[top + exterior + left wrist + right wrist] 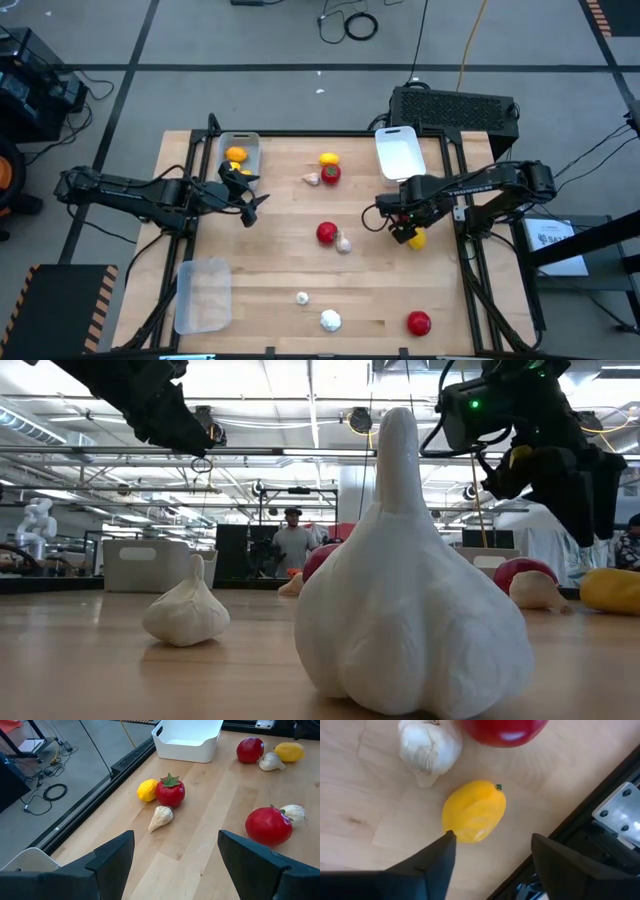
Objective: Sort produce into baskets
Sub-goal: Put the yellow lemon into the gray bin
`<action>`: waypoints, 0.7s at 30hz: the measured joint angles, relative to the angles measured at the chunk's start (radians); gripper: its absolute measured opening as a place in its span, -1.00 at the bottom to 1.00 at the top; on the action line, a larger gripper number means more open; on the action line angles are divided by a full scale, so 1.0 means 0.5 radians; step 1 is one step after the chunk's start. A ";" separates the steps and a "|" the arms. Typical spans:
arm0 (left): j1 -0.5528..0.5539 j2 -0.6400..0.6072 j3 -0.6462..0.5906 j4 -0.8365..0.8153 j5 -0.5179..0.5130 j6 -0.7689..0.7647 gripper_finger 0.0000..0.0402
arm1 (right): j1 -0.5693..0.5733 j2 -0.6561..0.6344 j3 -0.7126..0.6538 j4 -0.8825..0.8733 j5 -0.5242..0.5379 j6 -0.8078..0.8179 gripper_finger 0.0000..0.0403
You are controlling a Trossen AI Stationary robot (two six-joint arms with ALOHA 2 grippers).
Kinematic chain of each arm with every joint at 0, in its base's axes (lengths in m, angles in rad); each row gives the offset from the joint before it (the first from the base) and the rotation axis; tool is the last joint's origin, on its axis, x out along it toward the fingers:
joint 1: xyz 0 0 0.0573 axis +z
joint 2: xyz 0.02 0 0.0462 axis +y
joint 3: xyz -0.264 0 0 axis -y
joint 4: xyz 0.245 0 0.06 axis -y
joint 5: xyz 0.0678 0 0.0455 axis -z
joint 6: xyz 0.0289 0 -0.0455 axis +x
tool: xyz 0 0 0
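Here's the picture on the pale wooden bench (270, 280): the grey rectangular basket (240, 160) already has a couple of yellow-orange pieces inside, and that's about all that is sorted. The white rectangular basket (399, 152) sits across the bench from the grey basket and looks empty, and so does the clear plastic basket (203, 295) at the corner nearer the camera than the grey one, as far as I can tell.

The left hand (250, 200) hovers just beside the grey basket, fingers spread, holding nothing. The right hand (404, 228) is well across from the grey basket, fingers spread over a small yellow lemon-like piece (474, 810) lying on the wood (no pinch on it, from the wrist view).

Plenty left loose: a cluster of yellow piece, glossy red tomato (330, 173) and whitish garlic bulb (311, 179) between the grey and white baskets, another red one with a bulb mid-bench, two more bulbs and a red piece at the near edge. Early days, I'd say.
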 joint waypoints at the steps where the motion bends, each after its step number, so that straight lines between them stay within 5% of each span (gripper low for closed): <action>1: 0.000 0.000 0.000 0.000 0.000 0.000 0.47 | 0.000 0.000 0.000 -0.001 0.000 0.016 0.33; 8: 0.000 -0.001 0.000 -0.012 0.005 -0.007 0.47 | 0.001 -0.001 -0.023 0.110 0.000 0.016 0.54; 21: 0.000 -0.001 0.000 -0.105 0.021 -0.015 0.47 | 0.071 -0.001 -0.348 0.506 0.015 0.049 0.48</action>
